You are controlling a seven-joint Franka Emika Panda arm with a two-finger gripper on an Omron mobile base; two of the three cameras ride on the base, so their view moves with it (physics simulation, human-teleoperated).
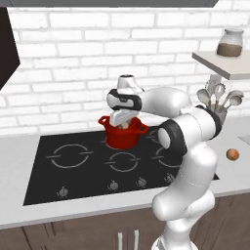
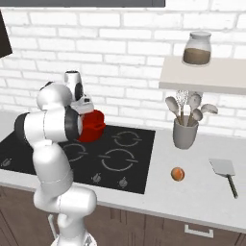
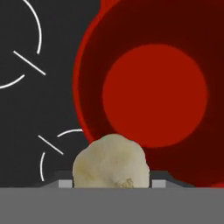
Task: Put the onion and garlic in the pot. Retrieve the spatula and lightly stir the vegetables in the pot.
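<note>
My gripper hangs just over the red pot, shut on a pale lumpy garlic bulb. In the hand view the garlic sits between the finger tips of the gripper, above the near rim of the pot, whose inside is bare. The pot stands at the back of the black cooktop, partly hidden by my arm. The onion lies on the counter to the right of the cooktop. The spatula lies flat further right on the counter.
A grey utensil cup with spoons and ladles stands at the back right under a shelf. A glass jar sits on that shelf. The brick wall is close behind the pot.
</note>
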